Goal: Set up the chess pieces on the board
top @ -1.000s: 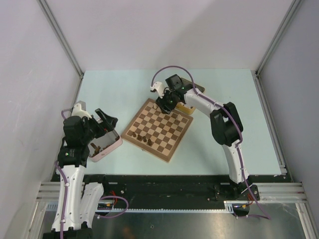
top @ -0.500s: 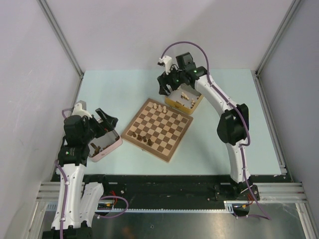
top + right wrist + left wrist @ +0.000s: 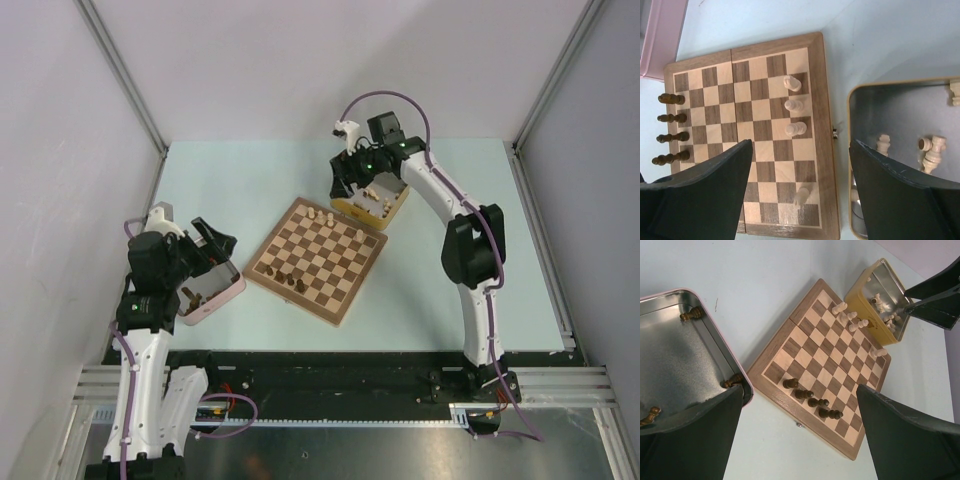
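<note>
Pale blue-green tabletop: bears all the items below, with broad bare margins to the far side and to the right and less room on the left, where a wall upright stands close. Flat square wooden chessboard of tan and dark brown squares: lies mid-table, turned at an angle to the table edges, its far corner just beside the yellow tin and its left corner near the pink tin, probably so each arm reaches its own supply and its own side. Yellow rectangular metal tin: open at the board's far right, holding loose pale pieces. Pink rectangular metal tin: open at the board's left, mostly bare inside. Right gripper: jaws spread wide with nothing between them, poised over the seam between board edge and yellow tin; judged to be set for another pale piece. Left gripper: jaws fully apart and empty, raised above the pink tin's far end. Pale beige turned wooden chess pieces: four upright along the board's tin-side edge, three together and one apart; more lie tumbled in the yellow tin. Dark brown turned wooden chess pieces: four in a row along the opposite edge; three lie against the pink tin's walls, awkward to pinch there. The board's middle stays free of pieces, giving clear passage.
</note>
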Robot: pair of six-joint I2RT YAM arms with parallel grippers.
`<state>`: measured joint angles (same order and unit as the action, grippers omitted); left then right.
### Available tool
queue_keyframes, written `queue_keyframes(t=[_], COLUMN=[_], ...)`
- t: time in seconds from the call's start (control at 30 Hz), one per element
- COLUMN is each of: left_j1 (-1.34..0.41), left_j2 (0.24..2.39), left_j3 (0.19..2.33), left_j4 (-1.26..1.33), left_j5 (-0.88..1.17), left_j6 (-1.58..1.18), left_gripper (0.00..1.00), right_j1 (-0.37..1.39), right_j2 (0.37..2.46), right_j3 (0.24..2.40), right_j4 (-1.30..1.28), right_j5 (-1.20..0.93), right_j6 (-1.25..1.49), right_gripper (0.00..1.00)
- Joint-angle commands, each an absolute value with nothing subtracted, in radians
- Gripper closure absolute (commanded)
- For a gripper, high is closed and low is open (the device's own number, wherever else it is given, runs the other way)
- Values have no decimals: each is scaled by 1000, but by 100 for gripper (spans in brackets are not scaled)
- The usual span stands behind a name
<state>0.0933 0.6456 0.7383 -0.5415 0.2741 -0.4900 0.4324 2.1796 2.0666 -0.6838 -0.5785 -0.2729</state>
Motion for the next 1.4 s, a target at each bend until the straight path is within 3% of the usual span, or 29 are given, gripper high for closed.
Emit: queue_keyframes(t=[0.0, 0.1, 0.3, 0.5, 0.73, 1.23, 1.37], left_j1=[101, 101, 103, 106, 178, 252, 258], left_j2=[643, 638, 725, 830, 939, 1294, 1351], left_j3=[735, 723, 745, 787, 785, 844, 871], left_j4=[-515, -529, -731, -799, -801, -730, -689], left_j5=[278, 230, -90, -184, -196, -290, -262], left_j6=[-499, -515, -623, -640, -559, -652, -647], left_gripper=[0, 1, 4, 7, 33, 37, 43], right_j1=[411, 407, 403, 407, 407, 373, 361], right_j2=[2092, 2076, 2051, 2025, 2014, 1987, 1977], right_j3=[2039, 2010, 1953, 1908, 1882, 1818, 1801], right_j4=[-683, -678, -664, -637, -624, -584, -577], right_j5=[-630, -641, -657, -669, -684, -721, -723], right_j6=[-255, -255, -252, -244, -245, -230, -229], right_gripper=[17, 17, 16, 16, 16, 16, 17])
